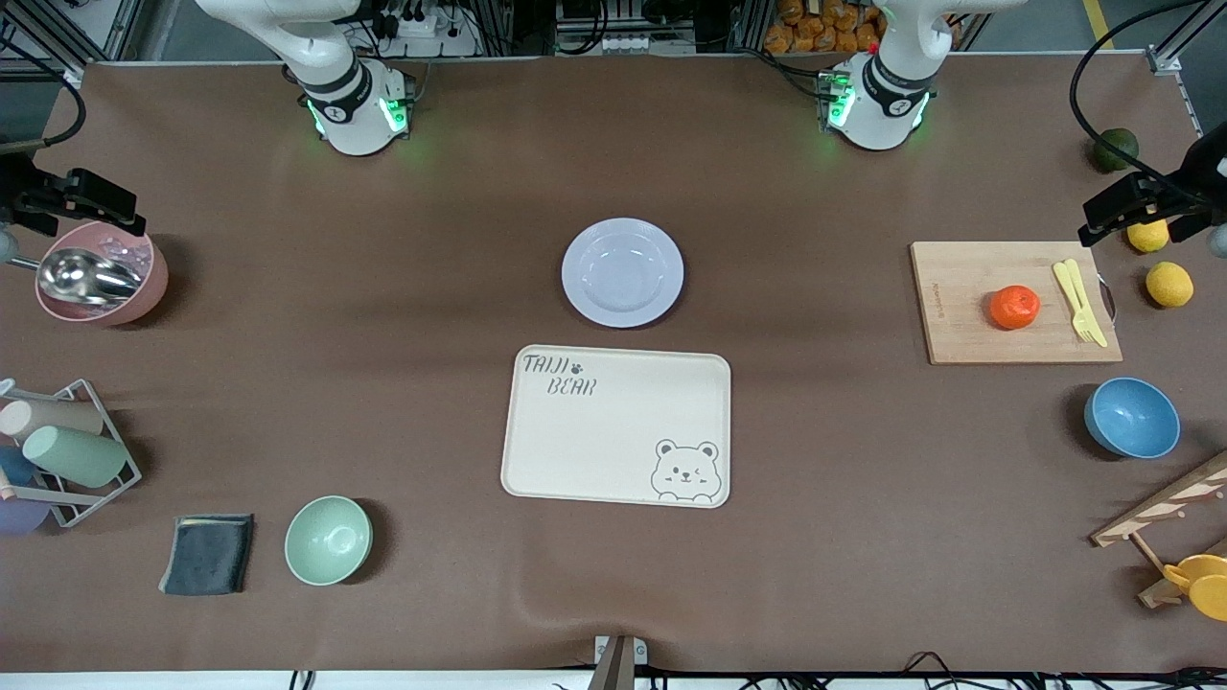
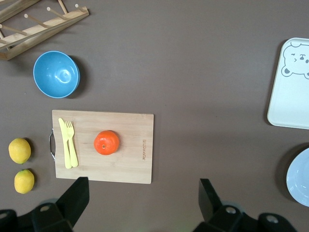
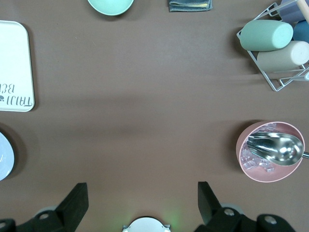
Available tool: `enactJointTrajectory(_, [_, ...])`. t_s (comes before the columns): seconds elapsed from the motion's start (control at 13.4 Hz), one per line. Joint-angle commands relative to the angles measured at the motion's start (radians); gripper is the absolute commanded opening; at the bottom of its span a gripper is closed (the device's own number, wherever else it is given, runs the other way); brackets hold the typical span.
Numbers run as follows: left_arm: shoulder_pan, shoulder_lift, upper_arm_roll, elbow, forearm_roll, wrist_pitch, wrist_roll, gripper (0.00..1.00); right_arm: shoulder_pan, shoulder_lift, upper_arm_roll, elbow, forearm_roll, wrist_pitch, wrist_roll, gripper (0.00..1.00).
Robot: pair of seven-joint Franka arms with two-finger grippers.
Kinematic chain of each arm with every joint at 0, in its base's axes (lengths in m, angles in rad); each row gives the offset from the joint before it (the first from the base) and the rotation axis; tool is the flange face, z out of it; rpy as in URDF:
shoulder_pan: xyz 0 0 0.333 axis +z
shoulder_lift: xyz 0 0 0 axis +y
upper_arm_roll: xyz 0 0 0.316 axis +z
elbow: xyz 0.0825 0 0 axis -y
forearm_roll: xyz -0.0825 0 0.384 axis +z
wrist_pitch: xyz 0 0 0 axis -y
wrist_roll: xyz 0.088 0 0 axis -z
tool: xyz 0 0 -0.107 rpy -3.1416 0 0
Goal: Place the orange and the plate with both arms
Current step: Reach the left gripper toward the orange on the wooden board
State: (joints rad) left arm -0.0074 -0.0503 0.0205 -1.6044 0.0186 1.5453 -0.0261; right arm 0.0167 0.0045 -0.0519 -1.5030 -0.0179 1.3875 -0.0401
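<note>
The orange (image 1: 1014,307) lies on a wooden cutting board (image 1: 959,316) toward the left arm's end of the table; it also shows in the left wrist view (image 2: 106,142). The pale lavender plate (image 1: 622,272) sits at mid-table, farther from the front camera than the cream bear tray (image 1: 613,422). My left gripper (image 1: 1117,206) is open and empty, high up beside the board (image 2: 143,186). My right gripper (image 1: 105,206) is open and empty, high over the pink bowl's end (image 3: 142,189).
Yellow cutlery (image 1: 1080,302) lies on the board. Two lemons (image 1: 1169,284), a dark green fruit (image 1: 1117,149), a blue bowl (image 1: 1131,417) and a wooden rack (image 1: 1169,508) are near it. A pink bowl with scoop (image 1: 101,273), cup rack (image 1: 67,450), mint bowl (image 1: 328,540) and cloth (image 1: 207,553) are at the right arm's end.
</note>
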Motion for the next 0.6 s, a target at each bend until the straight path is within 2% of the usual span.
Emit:
enactJointTrajectory(0.0, [0.001, 0.007, -0.001, 0.023, 0.000, -0.036, -0.021, 1.00, 0.000, -0.003, 0.003, -0.002, -0.002, -0.001, 0.019, 1.00])
enactJointTrajectory(0.15, [0.006, 0.007, 0.003, 0.035, 0.021, -0.039, -0.017, 1.00, -0.001, -0.003, 0.003, -0.002, -0.002, -0.002, 0.017, 1.00])
enactJointTrajectory(0.22, [0.006, 0.015, 0.000, 0.034, 0.074, -0.040, -0.009, 1.00, -0.003, -0.003, 0.003, -0.002, -0.002, -0.001, 0.017, 1.00])
enactJointTrajectory(0.37, [0.009, 0.027, 0.003, -0.024, 0.096, -0.050, 0.015, 1.00, -0.001, -0.003, 0.003, -0.003, -0.002, -0.002, 0.019, 1.00])
enactJointTrajectory(0.52, [0.049, 0.024, 0.001, -0.130, 0.096, 0.036, 0.011, 1.00, -0.003, -0.003, 0.003, -0.006, 0.004, -0.004, 0.019, 1.00])
